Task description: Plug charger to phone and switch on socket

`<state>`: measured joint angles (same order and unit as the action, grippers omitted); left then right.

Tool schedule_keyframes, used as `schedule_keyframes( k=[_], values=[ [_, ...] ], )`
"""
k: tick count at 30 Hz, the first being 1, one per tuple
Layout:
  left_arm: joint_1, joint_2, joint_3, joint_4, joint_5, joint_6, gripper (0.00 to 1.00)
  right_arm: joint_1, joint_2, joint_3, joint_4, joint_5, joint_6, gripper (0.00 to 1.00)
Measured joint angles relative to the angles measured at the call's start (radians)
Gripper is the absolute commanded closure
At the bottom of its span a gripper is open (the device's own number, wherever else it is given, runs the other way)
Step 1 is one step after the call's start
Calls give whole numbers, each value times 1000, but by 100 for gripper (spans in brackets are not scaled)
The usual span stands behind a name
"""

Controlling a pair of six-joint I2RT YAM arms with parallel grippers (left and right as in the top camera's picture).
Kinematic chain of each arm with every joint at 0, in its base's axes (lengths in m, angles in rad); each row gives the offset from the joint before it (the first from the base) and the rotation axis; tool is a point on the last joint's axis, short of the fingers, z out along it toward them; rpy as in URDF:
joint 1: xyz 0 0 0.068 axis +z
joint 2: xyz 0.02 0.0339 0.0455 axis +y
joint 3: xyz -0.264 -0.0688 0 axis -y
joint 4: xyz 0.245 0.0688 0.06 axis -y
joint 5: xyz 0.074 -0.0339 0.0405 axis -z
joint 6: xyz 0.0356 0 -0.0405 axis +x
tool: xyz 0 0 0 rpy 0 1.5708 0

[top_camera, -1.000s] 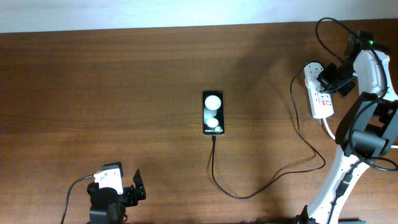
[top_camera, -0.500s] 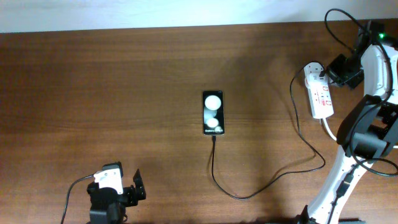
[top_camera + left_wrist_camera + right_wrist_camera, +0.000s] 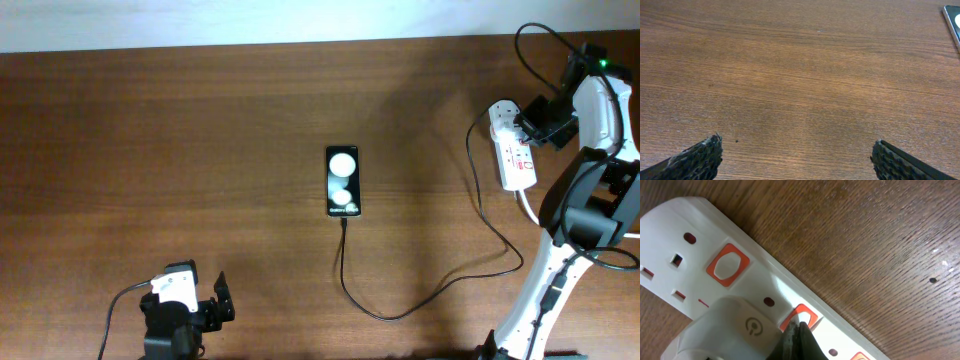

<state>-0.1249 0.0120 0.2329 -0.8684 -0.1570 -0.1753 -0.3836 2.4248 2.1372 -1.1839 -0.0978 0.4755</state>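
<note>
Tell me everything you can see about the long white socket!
The socket is a long white plastic strip lying flat near the right edge of the table. Orange-red switches sit beside its holes. A white charger plug fills one outlet, and the shut right gripper touches the switch beside it.

The one sign I can make out is a circled power symbol on the pale adapter (image 3: 725, 335) sitting in the socket (image 3: 770, 280). The white lettering on the phone (image 3: 343, 181) is too small to read.

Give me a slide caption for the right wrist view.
Shut right tool tip at a red switch on the white power strip, beside the plugged-in adapter.
</note>
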Motion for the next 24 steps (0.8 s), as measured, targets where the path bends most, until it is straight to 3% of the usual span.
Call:
schedule_keyframes(
  k=[24],
  values=[
    [0,0,0,0,0,0,1,24,-8,-48,70,87,0,96]
  ],
)
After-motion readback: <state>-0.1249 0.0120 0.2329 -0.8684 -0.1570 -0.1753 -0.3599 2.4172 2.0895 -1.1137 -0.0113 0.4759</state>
